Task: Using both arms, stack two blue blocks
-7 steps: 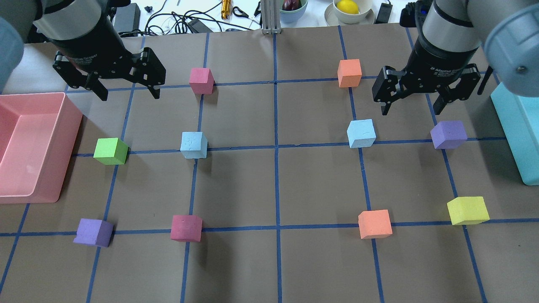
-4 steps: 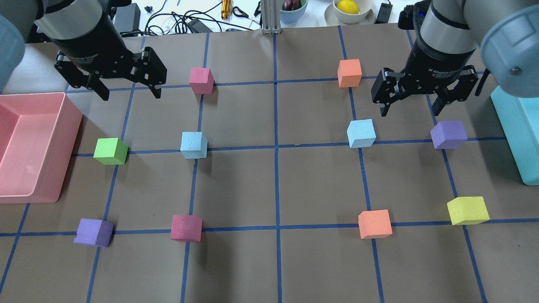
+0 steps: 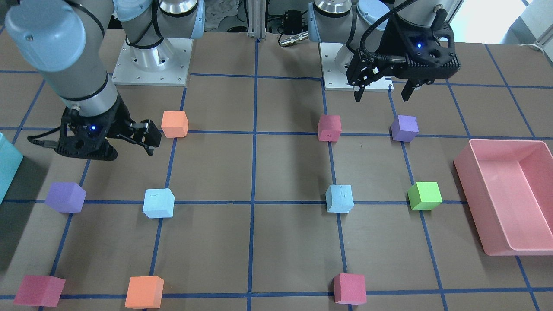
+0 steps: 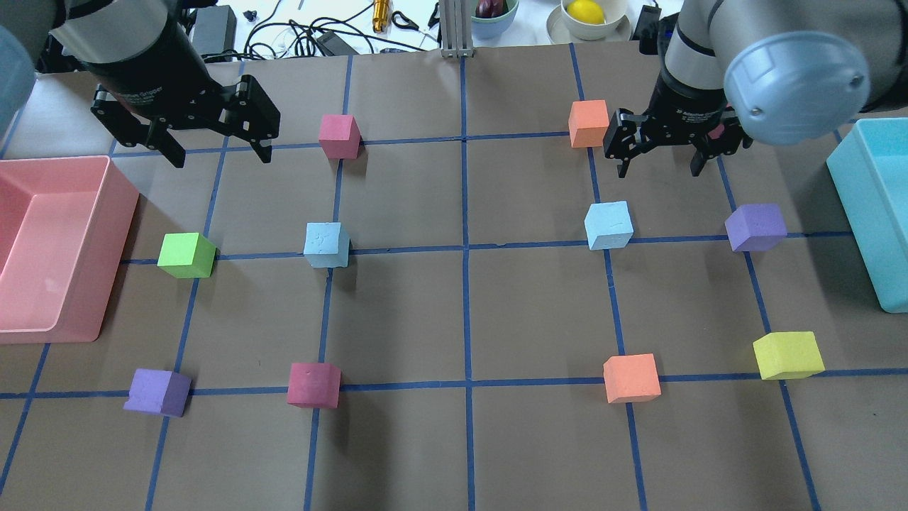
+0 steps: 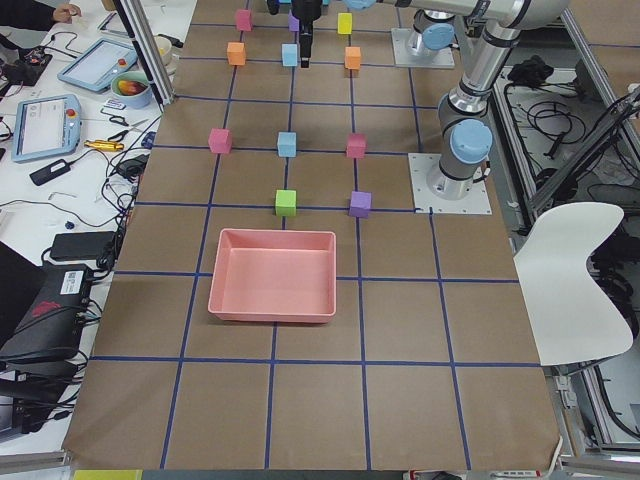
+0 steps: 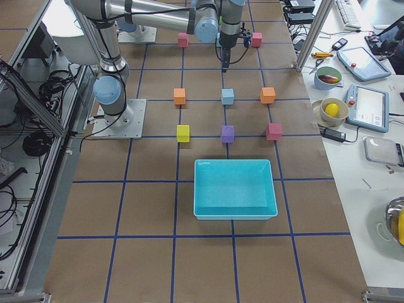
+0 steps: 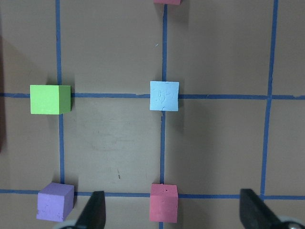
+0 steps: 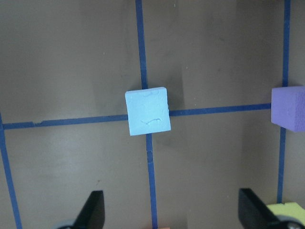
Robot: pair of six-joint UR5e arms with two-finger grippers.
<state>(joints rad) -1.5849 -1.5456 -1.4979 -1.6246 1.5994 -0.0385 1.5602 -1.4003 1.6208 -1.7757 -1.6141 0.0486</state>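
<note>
The left block [image 4: 326, 245] and right block [image 4: 608, 225], both blue, sat well apart on the table [image 4: 539, 312], neither lifted. The left gripper [image 4: 220, 160] and right gripper [image 4: 660, 172] hung above their own sides, jaws wide and empty. Each wrist view looked down on its block, probably to line up a descent and grasp.
</note>
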